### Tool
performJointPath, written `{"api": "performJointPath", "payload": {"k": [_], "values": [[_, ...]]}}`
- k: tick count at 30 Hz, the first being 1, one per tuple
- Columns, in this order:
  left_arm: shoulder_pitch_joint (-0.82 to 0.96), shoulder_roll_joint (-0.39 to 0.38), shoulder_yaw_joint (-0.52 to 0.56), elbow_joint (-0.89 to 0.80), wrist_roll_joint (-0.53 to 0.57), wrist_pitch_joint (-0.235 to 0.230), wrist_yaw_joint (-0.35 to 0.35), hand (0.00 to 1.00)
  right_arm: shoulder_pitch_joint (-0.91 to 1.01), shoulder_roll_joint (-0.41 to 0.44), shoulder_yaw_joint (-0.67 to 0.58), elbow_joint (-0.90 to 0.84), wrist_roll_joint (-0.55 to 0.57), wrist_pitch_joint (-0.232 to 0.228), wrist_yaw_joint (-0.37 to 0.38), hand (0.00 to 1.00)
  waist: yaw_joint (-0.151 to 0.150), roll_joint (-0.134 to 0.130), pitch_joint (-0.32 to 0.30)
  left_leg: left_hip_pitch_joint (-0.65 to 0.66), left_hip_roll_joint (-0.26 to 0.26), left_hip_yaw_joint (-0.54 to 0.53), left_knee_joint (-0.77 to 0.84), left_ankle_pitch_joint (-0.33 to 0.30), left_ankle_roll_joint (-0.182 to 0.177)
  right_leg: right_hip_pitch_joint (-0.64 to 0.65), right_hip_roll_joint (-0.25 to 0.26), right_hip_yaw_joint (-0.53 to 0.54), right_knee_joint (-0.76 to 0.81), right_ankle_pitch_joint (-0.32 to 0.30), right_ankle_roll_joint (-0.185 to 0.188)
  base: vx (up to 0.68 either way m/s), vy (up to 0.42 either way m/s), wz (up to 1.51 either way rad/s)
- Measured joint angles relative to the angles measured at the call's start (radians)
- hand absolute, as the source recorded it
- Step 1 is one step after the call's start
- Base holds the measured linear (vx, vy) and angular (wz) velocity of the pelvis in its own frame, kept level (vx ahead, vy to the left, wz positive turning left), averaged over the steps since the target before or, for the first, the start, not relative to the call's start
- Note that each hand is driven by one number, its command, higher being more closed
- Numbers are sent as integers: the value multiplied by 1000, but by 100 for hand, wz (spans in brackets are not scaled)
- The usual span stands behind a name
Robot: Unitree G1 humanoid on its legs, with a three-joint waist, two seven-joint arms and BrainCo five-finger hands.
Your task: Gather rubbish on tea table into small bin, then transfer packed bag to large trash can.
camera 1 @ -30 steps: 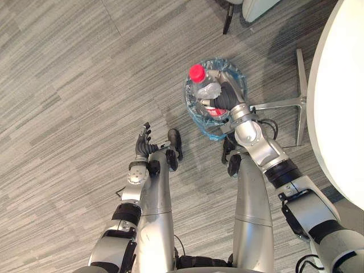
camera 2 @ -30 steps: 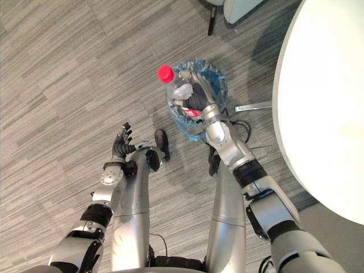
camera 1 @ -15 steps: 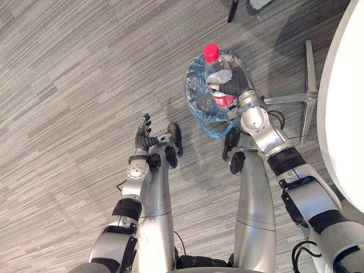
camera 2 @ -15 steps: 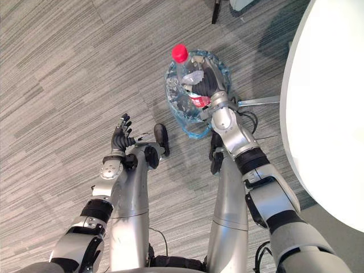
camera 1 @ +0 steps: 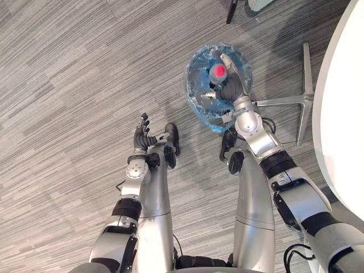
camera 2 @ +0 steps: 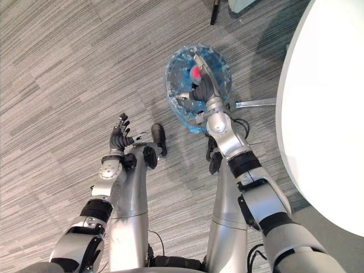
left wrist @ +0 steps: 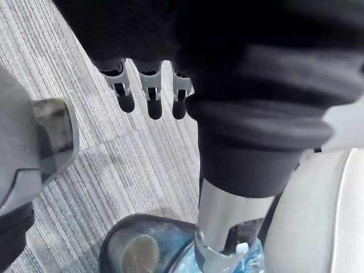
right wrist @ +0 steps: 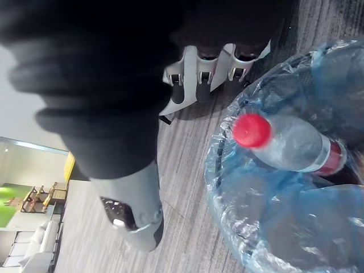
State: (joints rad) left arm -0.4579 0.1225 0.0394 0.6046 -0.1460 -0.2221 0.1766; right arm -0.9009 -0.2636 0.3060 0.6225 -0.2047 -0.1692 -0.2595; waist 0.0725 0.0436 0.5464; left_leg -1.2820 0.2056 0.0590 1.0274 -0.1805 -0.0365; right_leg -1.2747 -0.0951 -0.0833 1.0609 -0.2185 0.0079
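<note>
The small bin (camera 1: 190, 96), lined with a blue plastic bag (right wrist: 244, 227), stands on the floor in front of me. A clear plastic bottle (right wrist: 296, 149) with a red cap (camera 1: 219, 71) lies inside it, cap up, free of any hand. My right hand (camera 1: 229, 91) hovers over the bin's mouth, open, its fingers (right wrist: 199, 62) stretched straight above the bottle. My left hand (camera 1: 142, 135) hangs over the bare floor to the left of the bin, open and empty, with its fingers (left wrist: 149, 94) straight.
The white round tea table (camera 1: 344, 114) fills the right edge. The table's metal foot (camera 1: 296, 101) lies on the floor just right of the bin, and a dark chair leg (camera 1: 230, 11) stands beyond it. Grey striped carpet spreads to the left.
My right hand held the bottle over the bin; it has opened, and the bottle has dropped inside. The left hand has stayed where it was.
</note>
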Motion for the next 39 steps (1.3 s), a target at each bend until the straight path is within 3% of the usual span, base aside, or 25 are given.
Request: {"api": "performJointPath", "payload": {"k": [9,21,28,39], "values": [[18,-6,24,5,1,9,-1,0,163,15,12,-187,-83,-2,1,0,-5,-13,-1,37,8,-2,-16,-1,-6,38,8,-5,-18,1,-1,-34,8,-2],[32,-19,54,6,4,15,2,0,266,23,107,-276,-338,-18,29,0,-4,-34,1,71,22,5,-43,0,-9,70,22,-6,-54,4,1,-18,9,-3],[31,-21,54,32,11,11,7,0,291,41,145,-185,-481,-15,47,0,-6,-35,1,93,21,4,-66,4,-13,96,21,-13,-79,5,0,0,0,0],[13,-21,54,70,10,-9,26,0,255,61,146,18,-586,43,46,0,-4,-39,2,100,20,1,-91,13,-18,99,20,-21,-89,4,-1,-5,-1,1]]}}
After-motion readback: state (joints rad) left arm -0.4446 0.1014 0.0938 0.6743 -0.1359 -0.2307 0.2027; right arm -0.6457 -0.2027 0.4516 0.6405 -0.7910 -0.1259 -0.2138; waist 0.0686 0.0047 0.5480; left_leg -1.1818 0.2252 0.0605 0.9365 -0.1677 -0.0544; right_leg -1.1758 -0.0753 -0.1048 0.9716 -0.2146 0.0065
